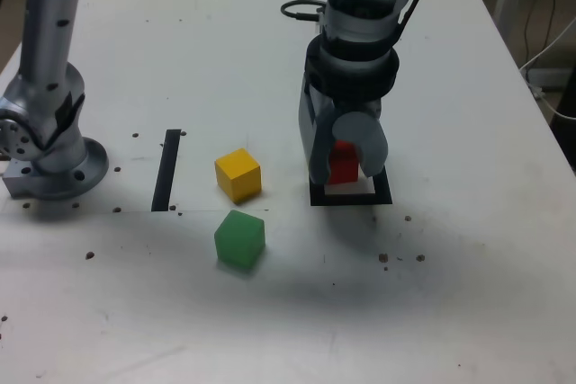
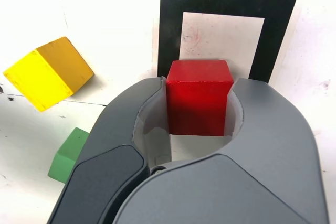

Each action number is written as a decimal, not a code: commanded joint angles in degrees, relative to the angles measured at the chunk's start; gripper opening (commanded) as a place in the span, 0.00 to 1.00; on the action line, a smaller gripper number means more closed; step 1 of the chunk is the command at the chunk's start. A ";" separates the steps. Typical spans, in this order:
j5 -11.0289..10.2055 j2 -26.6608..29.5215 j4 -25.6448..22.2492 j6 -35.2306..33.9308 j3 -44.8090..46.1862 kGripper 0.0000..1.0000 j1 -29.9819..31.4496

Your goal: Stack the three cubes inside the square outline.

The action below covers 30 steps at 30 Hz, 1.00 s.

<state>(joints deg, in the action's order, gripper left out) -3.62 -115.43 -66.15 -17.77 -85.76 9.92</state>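
Gripping red cube [image 2: 199,98] upright, end effector [image 2: 198,103] closed.

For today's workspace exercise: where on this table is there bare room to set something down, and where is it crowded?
Free: the table behind the yellow cube, and the front strip past the green cube. Crowded: the middle, where the gripper holds the red cube over the square outline, with both loose cubes and the black strip close by.

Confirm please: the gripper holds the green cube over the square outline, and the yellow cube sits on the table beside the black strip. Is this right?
Not quite. The gripper holds the red cube, not the green one, as the wrist view shows. The green cube lies free on the table. The rest stands: square outline, yellow cube, black strip.
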 commanded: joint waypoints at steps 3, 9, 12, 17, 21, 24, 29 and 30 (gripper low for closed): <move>-0.33 -0.15 0.44 0.68 -0.31 0.21 -0.13; -1.20 -1.19 1.32 0.75 -0.63 0.21 -0.76; -1.77 -1.91 1.77 0.91 -1.20 0.22 -1.28; -1.97 -3.40 1.46 2.04 -2.32 0.25 -2.41; -1.90 -3.40 0.05 2.66 -3.00 0.28 -2.77; -1.63 -3.13 -1.14 3.02 -3.30 0.30 -2.81; -0.57 -3.20 -1.79 3.84 -3.47 0.31 -2.81; -0.39 -3.20 -1.87 3.97 -3.48 0.31 -2.81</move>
<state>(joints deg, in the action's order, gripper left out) -4.33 -118.88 -67.77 -14.04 -88.99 7.25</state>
